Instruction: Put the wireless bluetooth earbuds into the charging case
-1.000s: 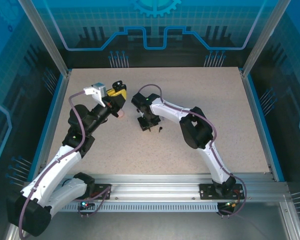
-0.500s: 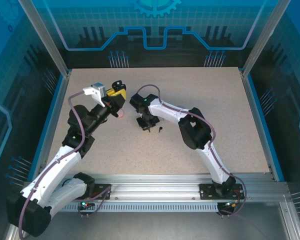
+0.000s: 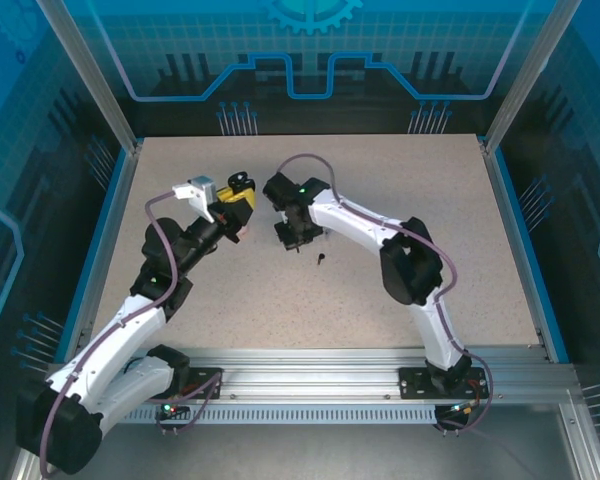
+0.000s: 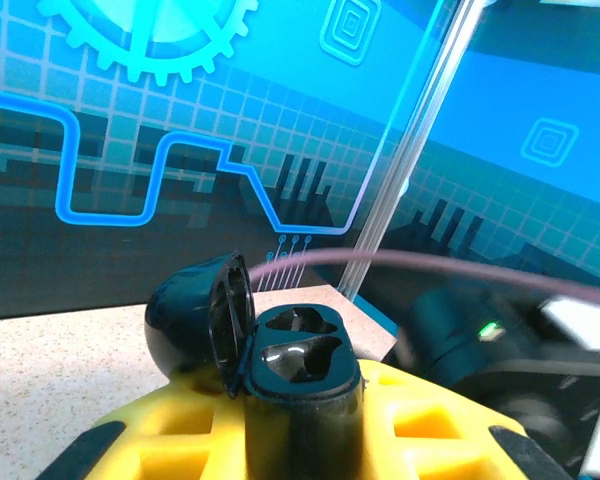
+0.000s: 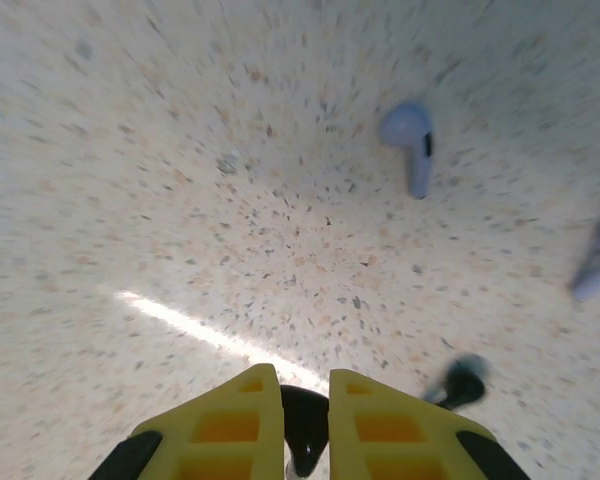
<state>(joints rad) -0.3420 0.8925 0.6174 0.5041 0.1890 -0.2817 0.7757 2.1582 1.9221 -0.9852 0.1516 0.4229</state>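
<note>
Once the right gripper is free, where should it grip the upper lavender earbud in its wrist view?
Probably its rounded head, the right gripper coming straight down and closing across it. The lavender earbud lies flat on the table, thin stem trailing toward the camera; the head is the bulkier hold.
</note>
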